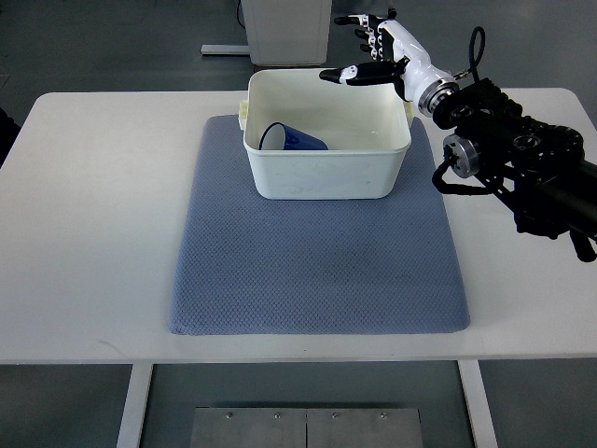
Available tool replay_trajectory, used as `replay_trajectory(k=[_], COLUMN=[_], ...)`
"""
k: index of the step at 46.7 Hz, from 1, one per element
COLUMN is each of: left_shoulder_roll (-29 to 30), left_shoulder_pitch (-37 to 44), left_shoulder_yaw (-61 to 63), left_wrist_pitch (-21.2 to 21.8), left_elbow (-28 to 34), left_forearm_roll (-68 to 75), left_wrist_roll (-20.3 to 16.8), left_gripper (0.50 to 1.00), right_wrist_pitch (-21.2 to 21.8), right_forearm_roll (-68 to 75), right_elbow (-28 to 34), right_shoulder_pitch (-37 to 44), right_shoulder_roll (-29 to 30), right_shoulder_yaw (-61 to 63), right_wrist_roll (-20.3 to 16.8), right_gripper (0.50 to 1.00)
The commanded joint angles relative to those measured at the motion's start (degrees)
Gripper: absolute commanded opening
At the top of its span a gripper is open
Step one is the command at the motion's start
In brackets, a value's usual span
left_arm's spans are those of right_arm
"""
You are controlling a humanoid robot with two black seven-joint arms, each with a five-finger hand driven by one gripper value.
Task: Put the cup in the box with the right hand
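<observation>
A dark blue cup (pixel 291 139) with a white interior lies on its side inside the white box (pixel 326 177), toward the box's left half. The box stands at the far end of the blue-grey mat (pixel 317 271). My right hand (pixel 371 51) hovers above the box's far right corner, its fingers spread and holding nothing. Its black arm (pixel 522 159) enters from the right edge. No left arm shows.
The mat lies on a white table (pixel 84 243). Beyond the table's far edge stands a white pedestal base (pixel 280 28). A metal plate (pixel 303 427) sits on the floor below the near edge.
</observation>
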Motion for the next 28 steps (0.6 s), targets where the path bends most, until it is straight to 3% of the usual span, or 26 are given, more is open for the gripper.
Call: replay_trajectory(k=[1, 9, 18, 28], left_shoulder_roll=[0.0, 0.0, 0.0, 0.0], left_shoulder_pitch=[-0.06, -0.06, 0.03, -0.06], left_shoulder_yaw=[0.0, 0.0, 0.0, 0.0], left_wrist_pitch=[-0.01, -0.01, -0.01, -0.01], left_elbow=[0.0, 0.0, 0.0, 0.0], left_forearm_roll=[-0.01, -0.01, -0.01, 0.08], left_wrist_roll=[0.01, 0.01, 0.01, 0.01], left_gripper=[1.0, 1.0, 1.0, 1.0], right_wrist_pitch=[-0.08, -0.34, 0.36, 5.02], right_forearm_roll=[-0.09, 0.18, 0.26, 0.26], right_elbow=[0.04, -0.14, -0.05, -0.23], right_shoulder_pitch=[0.0, -0.61, -6.49, -13.96], right_shoulder_roll=[-1.36, -6.9, -11.2, -13.76], right_shoulder_yaw=[0.0, 1.49, 13.18, 23.2], right_wrist_roll=[-0.17, -1.49, -4.74, -6.33], right_gripper=[1.0, 1.0, 1.0, 1.0])
